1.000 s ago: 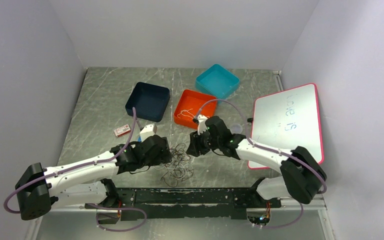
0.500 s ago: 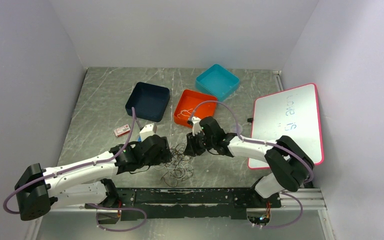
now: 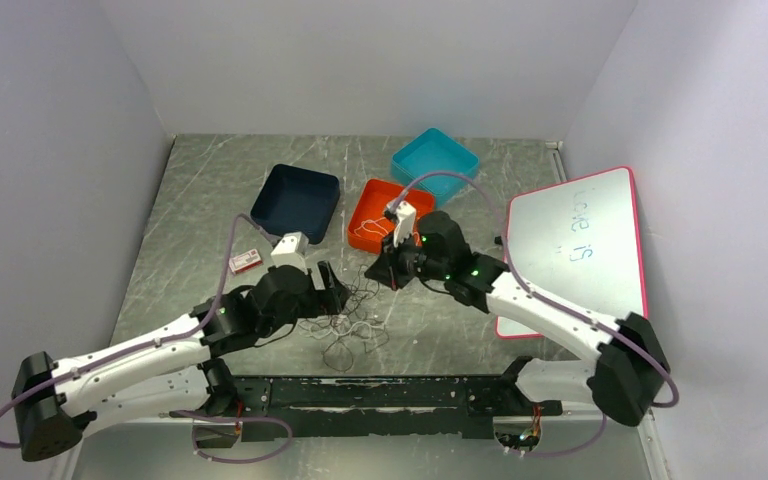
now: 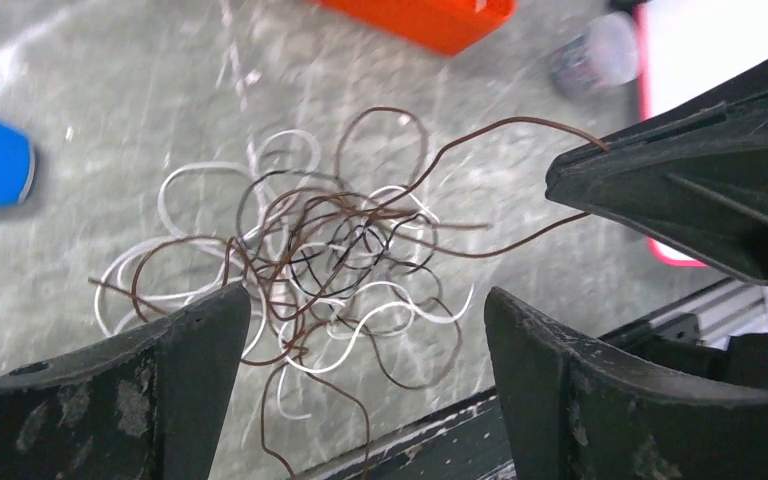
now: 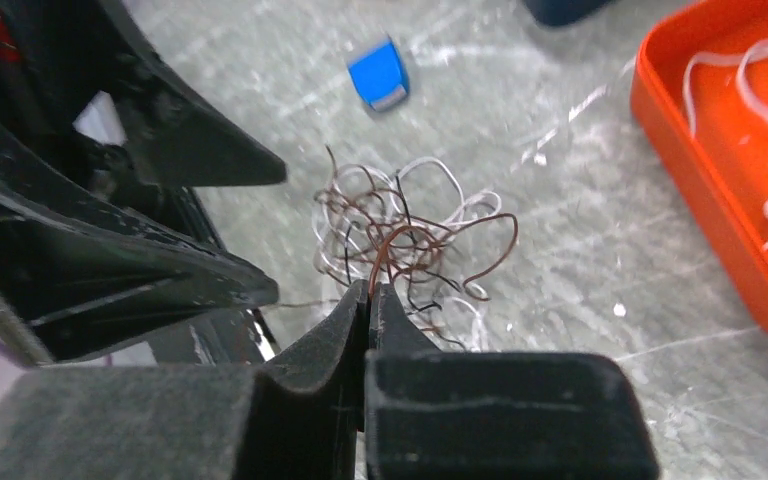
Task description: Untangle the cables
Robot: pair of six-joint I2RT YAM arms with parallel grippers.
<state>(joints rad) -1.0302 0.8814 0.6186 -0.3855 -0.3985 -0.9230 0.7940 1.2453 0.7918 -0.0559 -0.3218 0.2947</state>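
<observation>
The cables [image 4: 330, 240] lie in a loose tangle of brown, white and black loops on the table, near its front edge [image 3: 352, 322]. My right gripper [image 5: 370, 290] is shut on one brown cable that rises out of the tangle [image 5: 400, 225]. In the top view that gripper [image 3: 376, 272] hangs over the tangle's far side. My left gripper [image 4: 367, 295] stands open well above the tangle with nothing between its fingers. It sits at the tangle's left edge in the top view [image 3: 332, 292]. The right gripper's tip [image 4: 570, 168] shows with the brown cable running to it.
An orange tray [image 3: 360, 210] with white cables in it [image 5: 760, 100] stands behind the tangle. A navy tray [image 3: 297, 200] and a teal tray [image 3: 435, 160] lie farther back. A pink-framed whiteboard [image 3: 575, 245] is at the right. A small blue object [image 5: 378, 75] lies near the tangle.
My right gripper has shut on a brown cable and drawn it up and back toward the orange tray. My left arm has risen, still open, over the tangle.
</observation>
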